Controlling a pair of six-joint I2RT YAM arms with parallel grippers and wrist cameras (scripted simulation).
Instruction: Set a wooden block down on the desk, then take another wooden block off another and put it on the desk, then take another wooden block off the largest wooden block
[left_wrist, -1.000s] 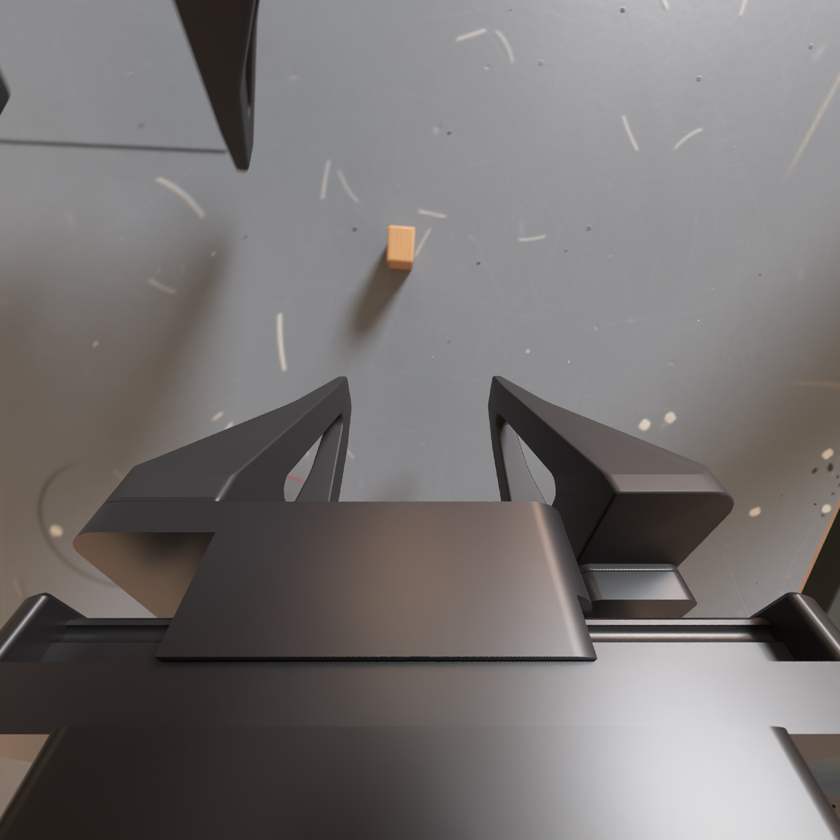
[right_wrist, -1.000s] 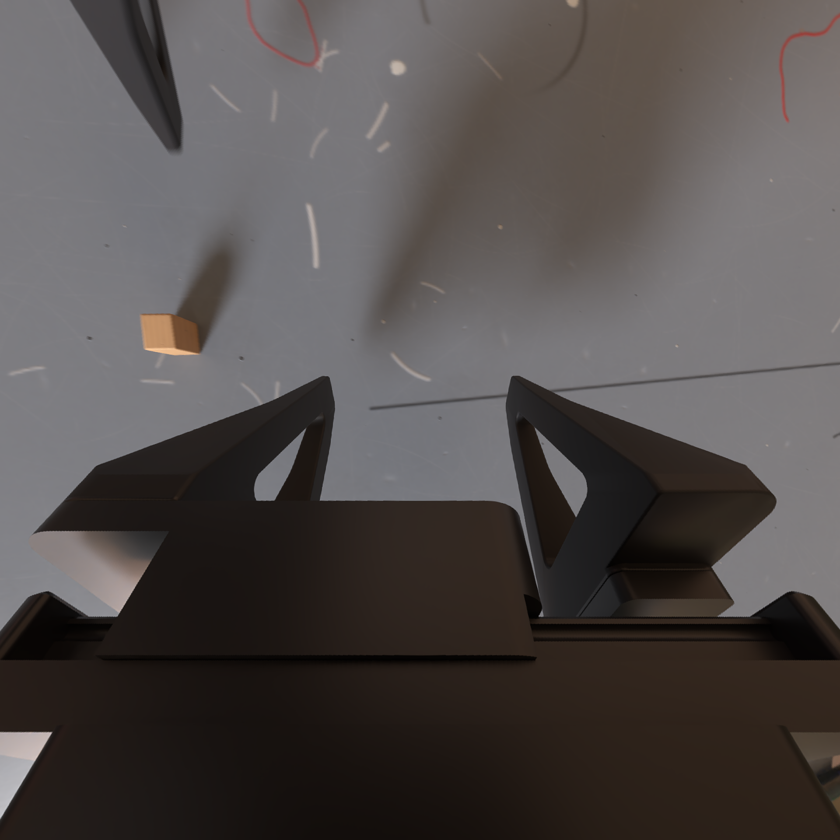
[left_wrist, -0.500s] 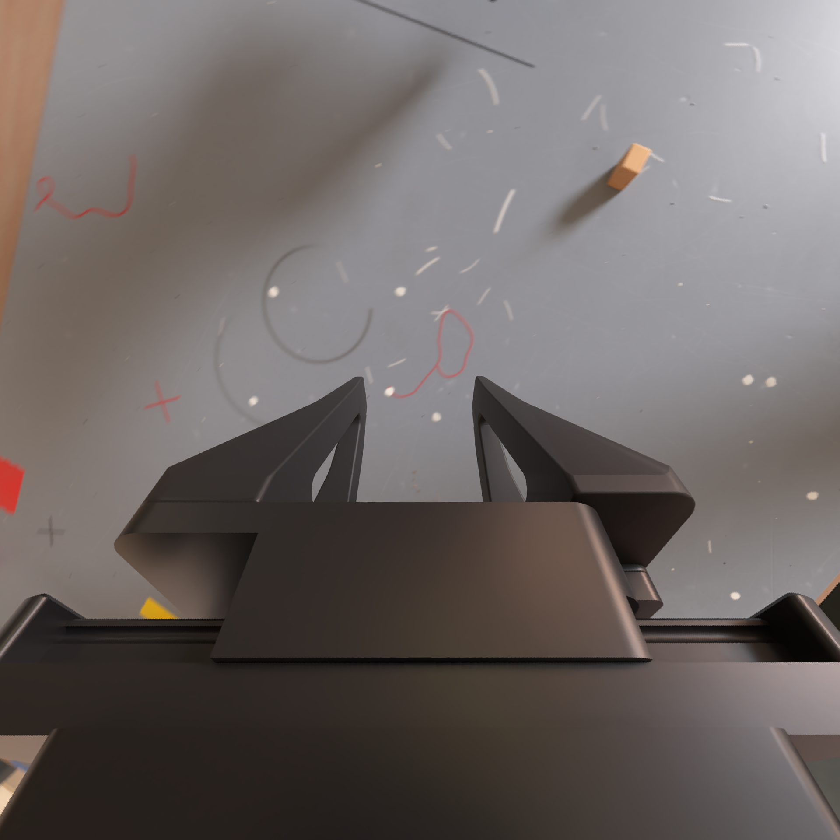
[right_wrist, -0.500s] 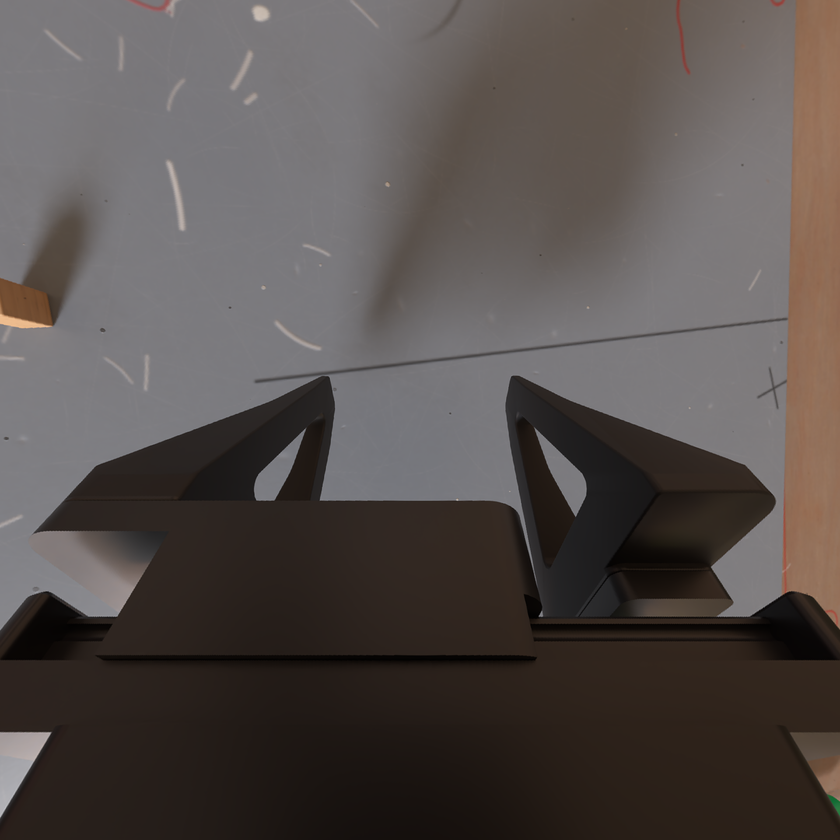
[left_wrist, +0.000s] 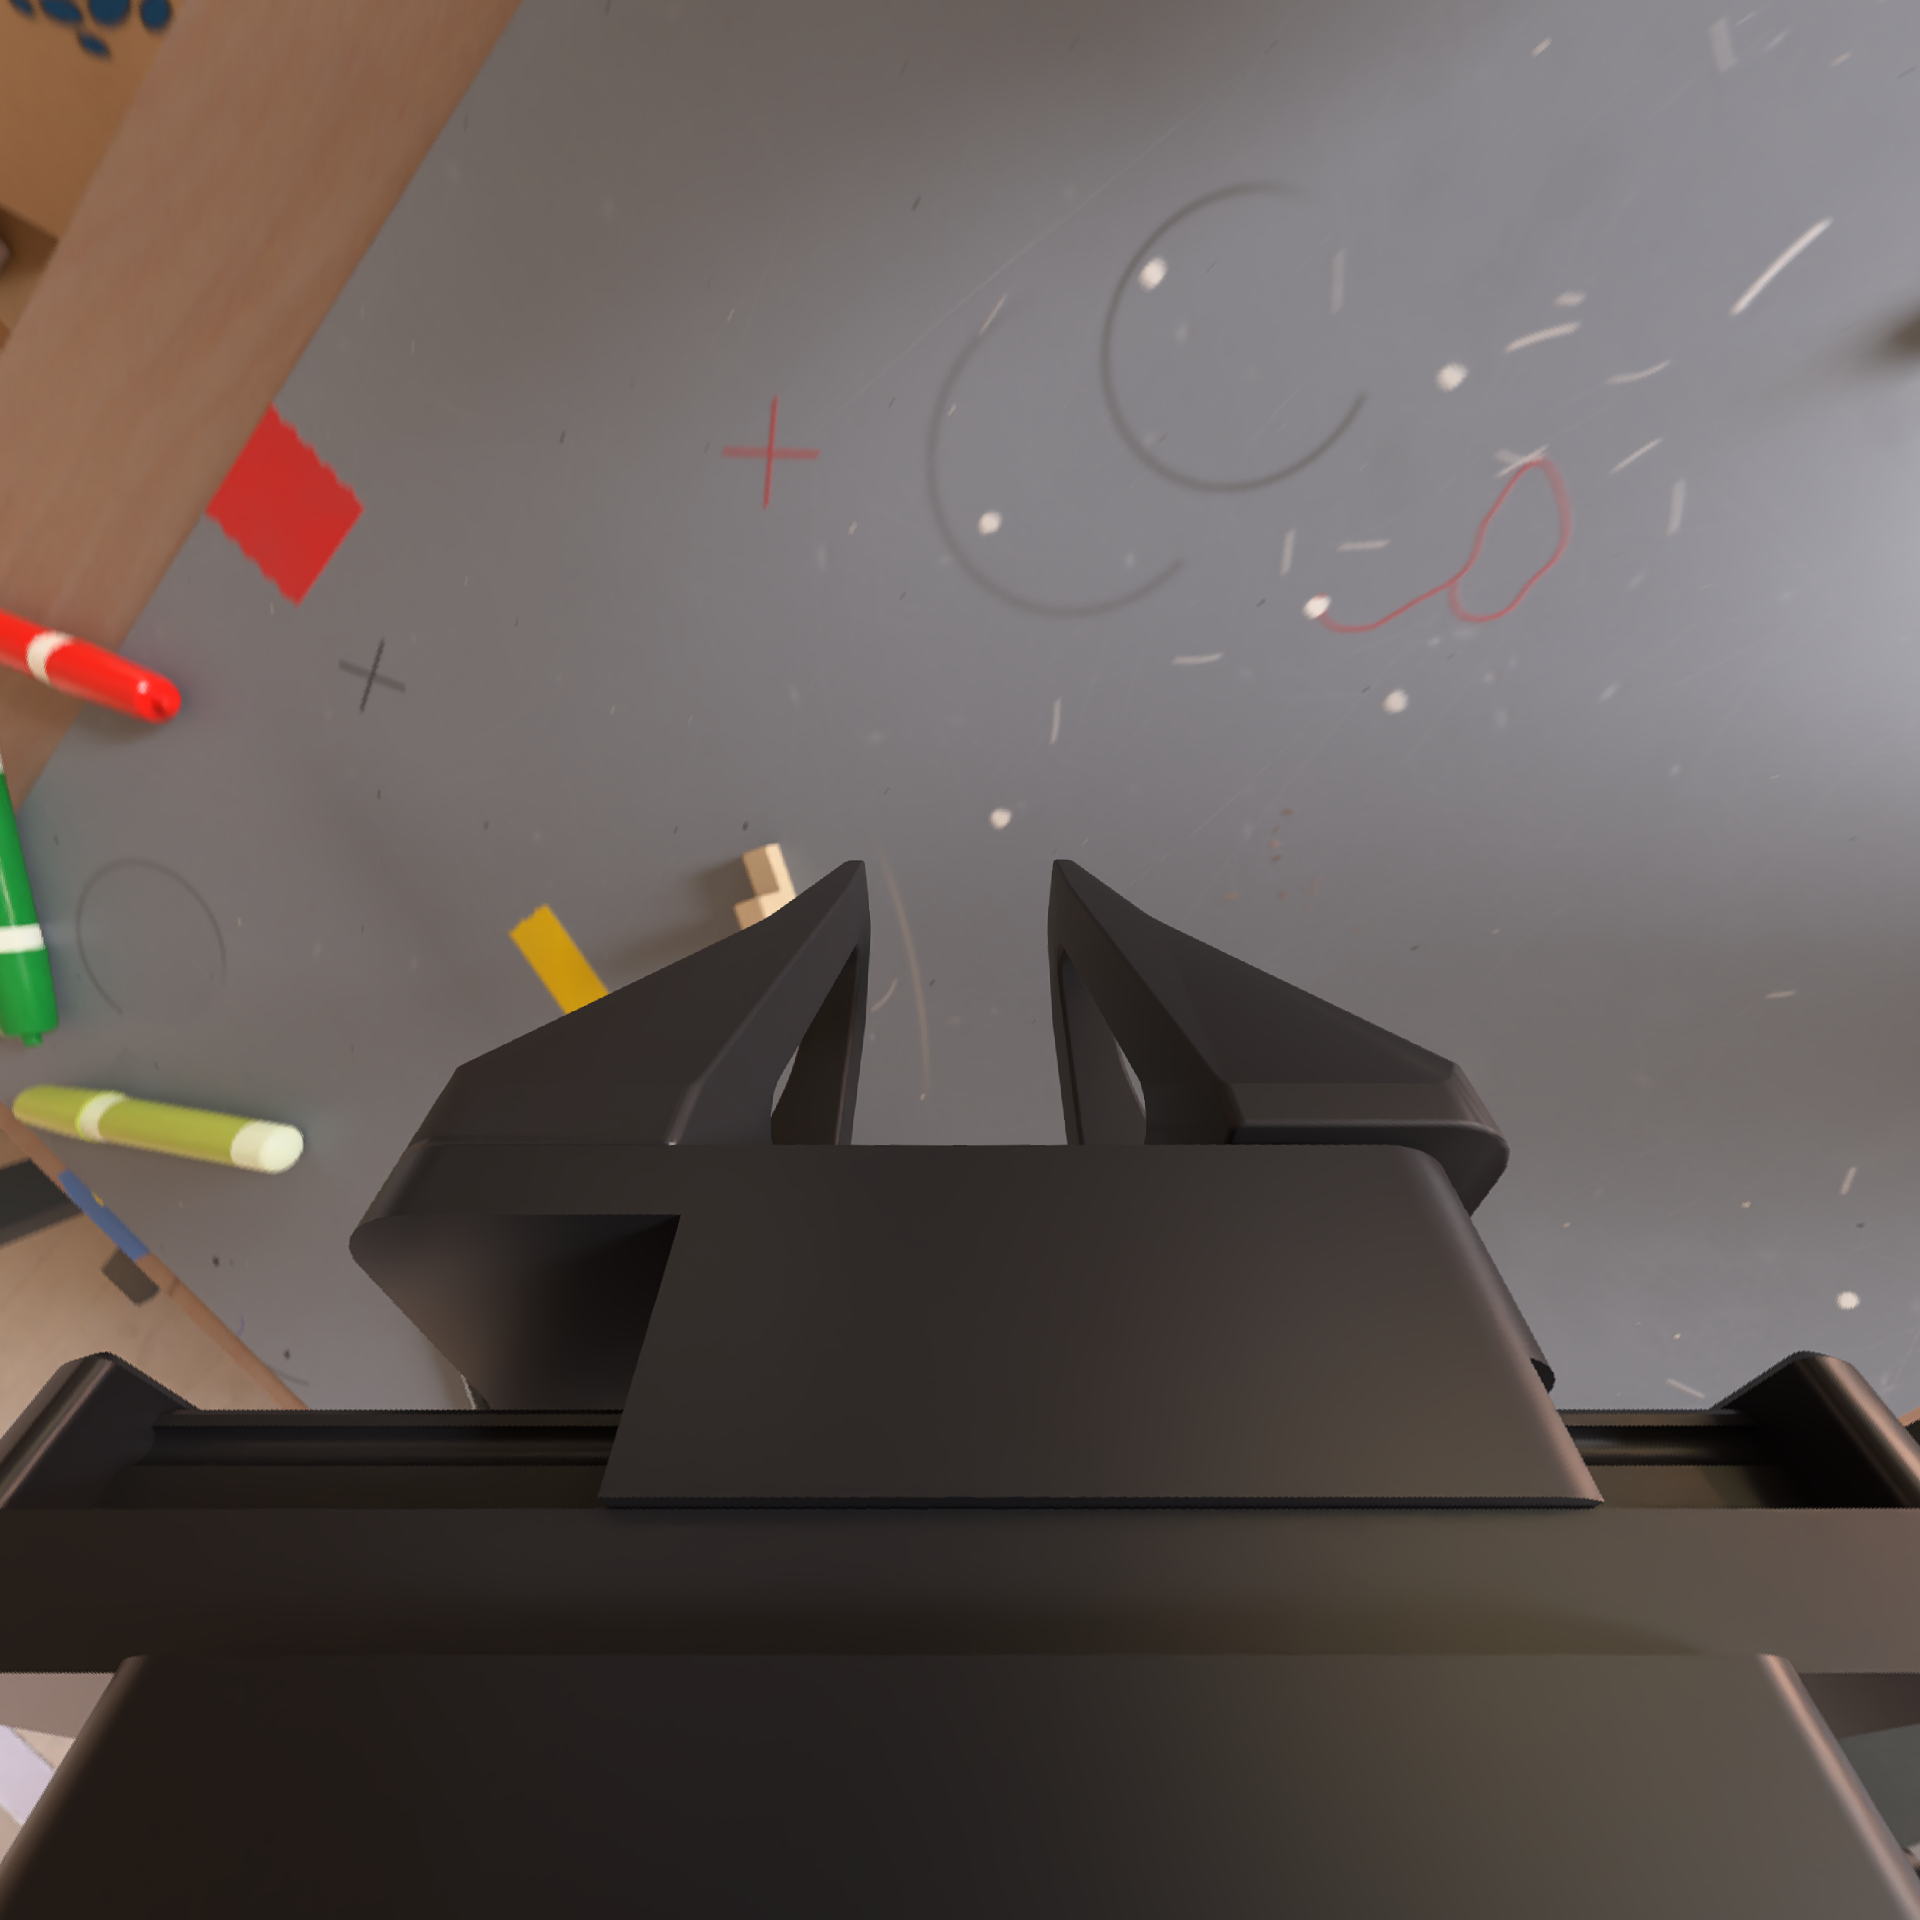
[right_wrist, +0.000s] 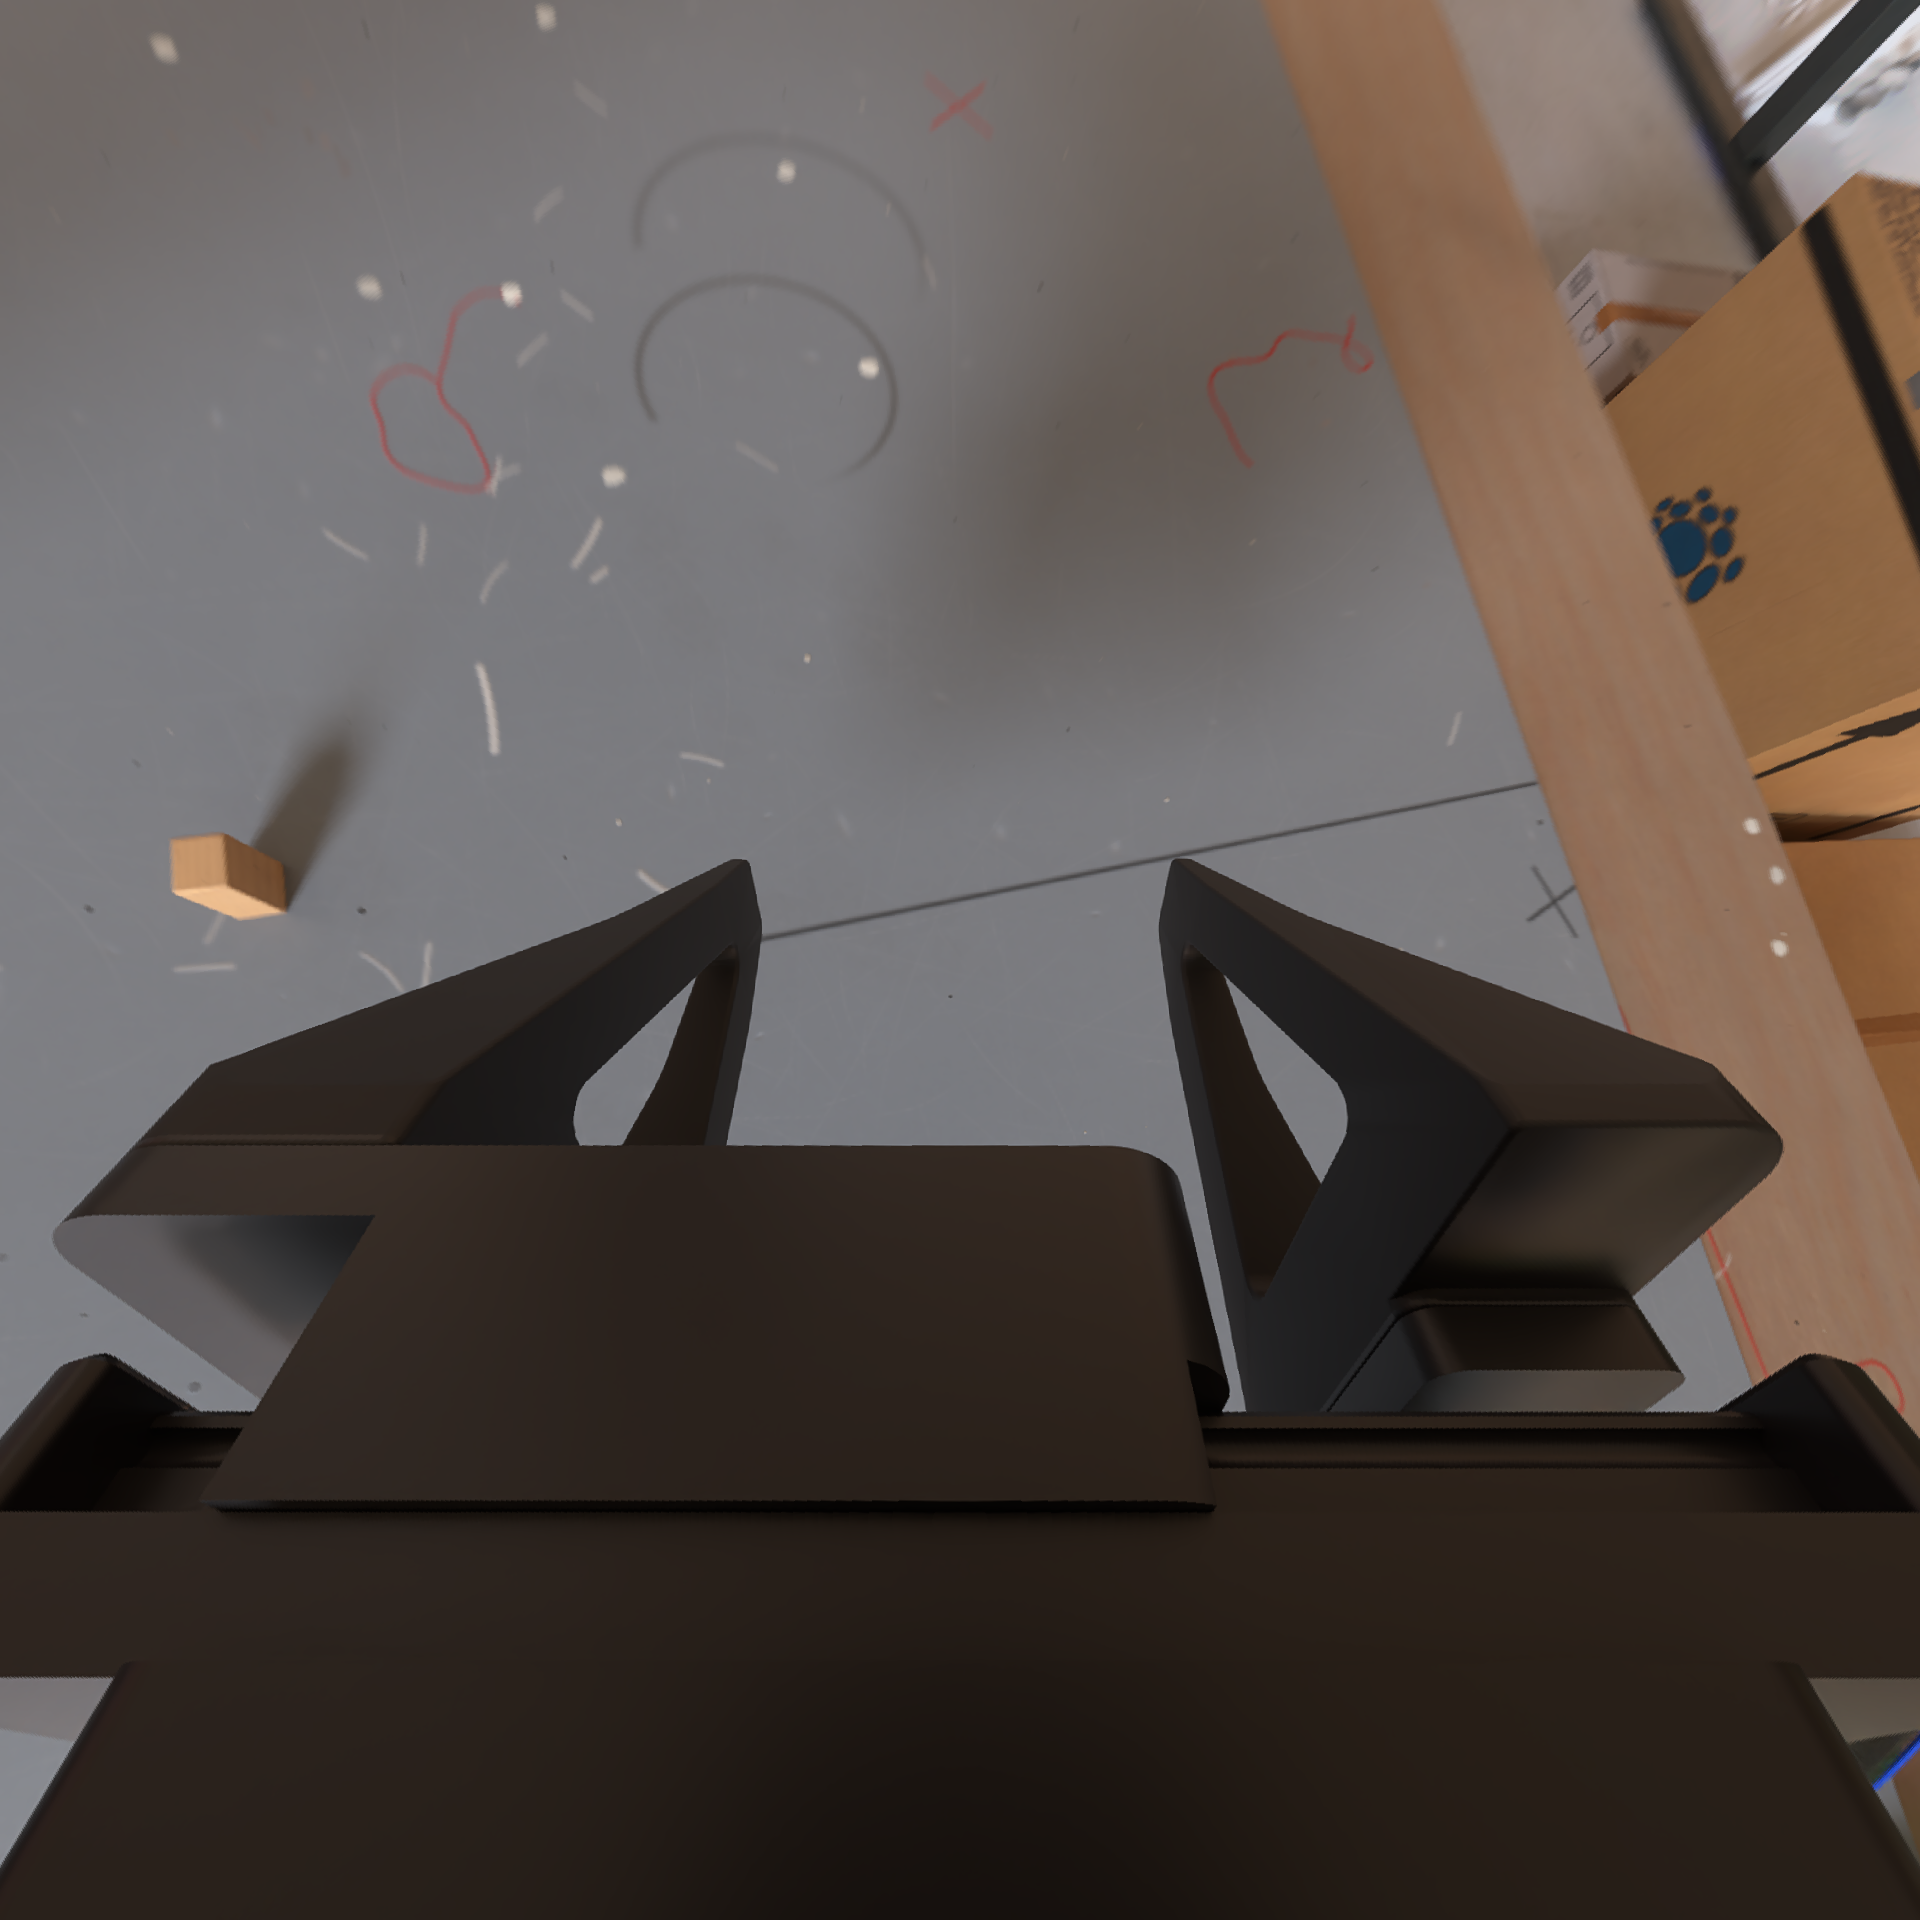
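Observation:
In the left wrist view, my left gripper (left_wrist: 958, 871) is open with a narrow gap and holds nothing, above the grey mat (left_wrist: 1247, 831). A pale, stepped stack of wooden blocks (left_wrist: 764, 881) shows just left of my left finger, mostly hidden behind it. In the right wrist view, my right gripper (right_wrist: 958, 871) is wide open and empty above the mat. A small tan wooden block (right_wrist: 227, 875) lies alone on the mat, to the left of and beyond the left fingertip.
A yellow strip (left_wrist: 556, 956), red tape (left_wrist: 283, 506), and red (left_wrist: 88, 665), green (left_wrist: 21, 935) and yellow-green (left_wrist: 156, 1127) markers lie at the left. The wooden desk border (right_wrist: 1507, 520) runs along the right, with cardboard boxes (right_wrist: 1766, 582) beyond it.
The left wrist view swung left: the small tan block left its view, and the markers and block stack came in. The left fingers narrowed. The right view turned, and the tan block is fully visible again.

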